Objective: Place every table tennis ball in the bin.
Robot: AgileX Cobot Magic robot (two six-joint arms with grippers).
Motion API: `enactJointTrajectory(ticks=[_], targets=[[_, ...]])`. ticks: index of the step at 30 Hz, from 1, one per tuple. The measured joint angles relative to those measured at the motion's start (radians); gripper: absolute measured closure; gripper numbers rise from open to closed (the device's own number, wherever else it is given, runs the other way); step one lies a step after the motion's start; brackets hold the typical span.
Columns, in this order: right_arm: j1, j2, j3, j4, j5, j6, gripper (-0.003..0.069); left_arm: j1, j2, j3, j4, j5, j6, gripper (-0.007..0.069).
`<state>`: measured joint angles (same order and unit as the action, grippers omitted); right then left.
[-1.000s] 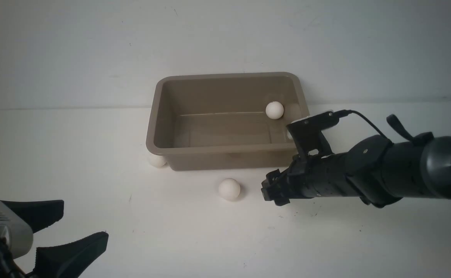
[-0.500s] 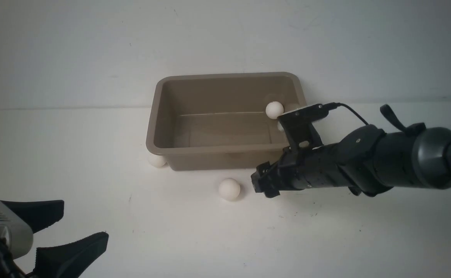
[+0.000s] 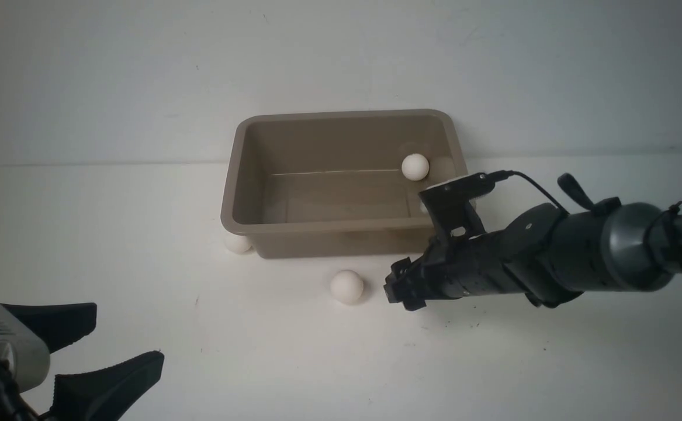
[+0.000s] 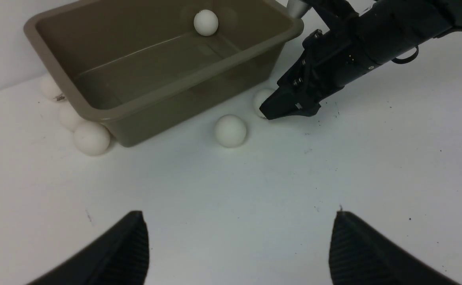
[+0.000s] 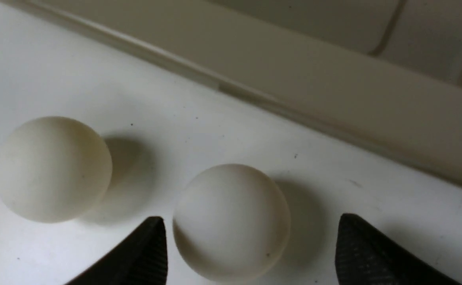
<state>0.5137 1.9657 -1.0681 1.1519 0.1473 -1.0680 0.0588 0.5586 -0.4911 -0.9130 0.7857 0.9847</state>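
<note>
The grey-brown bin [image 3: 329,224] stands mid-table with one table tennis ball [image 3: 415,166] inside at its far right. On the table in front of it lies a ball [image 3: 346,286]; another [image 3: 236,242] peeks out at the bin's near left corner. My right gripper [image 3: 402,289] is low beside the front ball and open. In the right wrist view a second ball [image 5: 231,221] sits between its fingers, apart from the right finger [image 5: 373,253]; the front ball [image 5: 52,168] lies beside it. My left gripper [image 4: 238,213] is open and holds nothing.
In the left wrist view three balls [image 4: 92,137] [image 4: 69,116] [image 4: 50,88] cluster by the bin's left end. The bin's front wall [image 5: 314,79] runs close behind the right gripper. A white wall rises behind the table.
My right arm has moved left along the bin's front, bringing its gripper closer to the front ball. The left gripper and the balls have not moved.
</note>
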Motion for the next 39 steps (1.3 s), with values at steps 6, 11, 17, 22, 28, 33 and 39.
enactJointTrajectory(ticks=[6, 11, 17, 22, 28, 33, 39], targets=[[0.0, 0.0, 0.0, 0.0, -0.027, 0.0, 0.0242, 0.0, 0.0, 0.0, 0.0, 0.0, 0.0, 0.0073], [0.0, 0.0, 0.0, 0.0, -0.012, -0.001, 0.0526, 0.0, 0.0, 0.0, 0.0, 0.0, 0.0, 0.0073], [0.0, -0.014, 0.01, -0.008, 0.013, -0.001, 0.0664, 0.0, 0.0, 0.0, 0.0, 0.001, 0.0, 0.0073], [0.0, -0.1, 0.069, -0.027, 0.01, -0.001, 0.0673, 0.0, 0.0, 0.0, 0.0, 0.003, 0.0, 0.0073], [0.0, -0.21, 0.147, -0.052, 0.015, -0.001, 0.0673, 0.0, 0.0, 0.0, 0.0, 0.003, 0.0, 0.0073], [0.0, -0.261, 0.165, -0.102, 0.064, -0.002, 0.0673, 0.0, 0.0, 0.0, 0.0, 0.003, 0.008, 0.0073], [-0.001, -0.314, 0.167, -0.137, 0.225, -0.002, 0.0673, 0.0, 0.0, 0.0, 0.0, 0.003, 0.035, 0.0073]])
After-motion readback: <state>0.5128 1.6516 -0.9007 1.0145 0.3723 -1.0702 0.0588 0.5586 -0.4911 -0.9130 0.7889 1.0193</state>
